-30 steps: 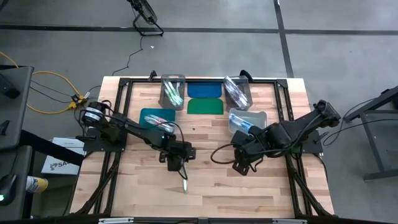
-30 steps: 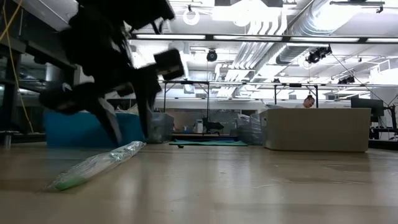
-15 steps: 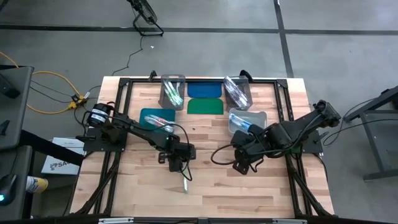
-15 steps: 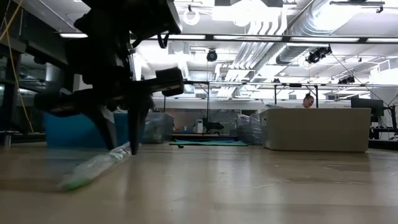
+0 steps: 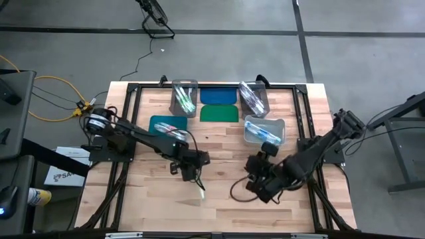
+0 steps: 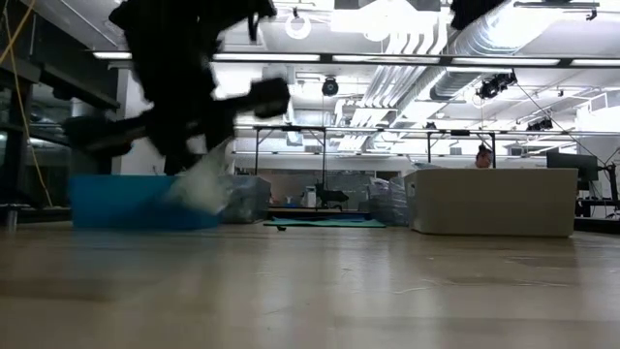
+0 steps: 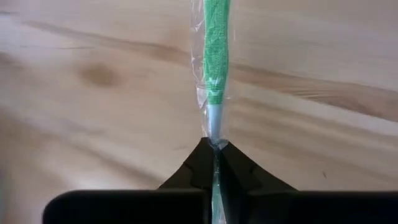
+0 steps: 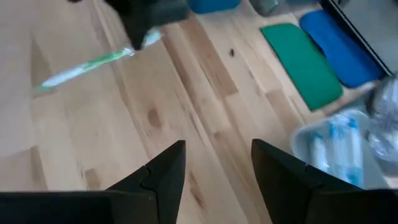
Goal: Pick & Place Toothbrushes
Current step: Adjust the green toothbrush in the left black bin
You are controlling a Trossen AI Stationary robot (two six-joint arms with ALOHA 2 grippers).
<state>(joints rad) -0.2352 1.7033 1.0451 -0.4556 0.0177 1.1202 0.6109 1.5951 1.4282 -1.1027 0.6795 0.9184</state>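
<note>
A toothbrush [image 7: 216, 68], green and white in a clear wrapper, sticks out from my left gripper [image 7: 214, 148], which is shut on it over the middle of the table [image 5: 194, 174]. In the high view the toothbrush [image 5: 200, 187] points toward the near edge. In the low view it is a pale blur [image 6: 203, 179] above the wood. My right gripper [image 5: 262, 190] hovers open over the near right part of the table, and its wrist view looks past its fingers [image 8: 217, 168] at the toothbrush [image 8: 87, 65]. My left gripper pinches the toothbrush's whitish end [image 7: 214, 134], wrapper and all, between its two fingertips. The fingers come steeply from above. The rest of the toothbrush slants away from the fingertips toward the near edge, lifted clear of the table.
A teal bin [image 5: 166, 126] stands left of centre. Clear bins holding toothbrushes stand at the far left [image 5: 184, 97], the far right [image 5: 254, 98] and right of centre [image 5: 264, 129]. A blue lid [image 5: 218, 95] and a green lid [image 5: 219, 113] lie flat between them. Bare wood lies toward the near edge.
My left gripper has shut on the end of the toothbrush that lay on the table and has raised it clear of the wood. My right gripper has swung toward the near edge, come lower and turned, staying open.
</note>
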